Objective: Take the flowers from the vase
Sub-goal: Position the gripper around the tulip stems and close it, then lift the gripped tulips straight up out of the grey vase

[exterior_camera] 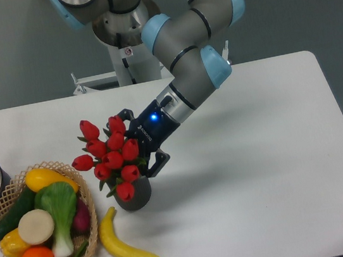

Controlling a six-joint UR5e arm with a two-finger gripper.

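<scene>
The flowers (113,158) stand in the vase (135,194) at lower left of centre, buds fanned toward the upper left. The gripper (139,144) reaches in from the right, spread, with one finger above and one below the right edge of the bunch. The bunch lies directly left of it; the stems run down into the vase. Contact with the buds cannot be confirmed. The stems and the vase mouth are hidden by blooms.

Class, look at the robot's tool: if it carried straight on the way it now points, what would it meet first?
The tool points left and slightly down, so it would probably meet the flowers standing in the vase. Its fingers already flank the nearest buds, though depth is hard to judge.
</scene>
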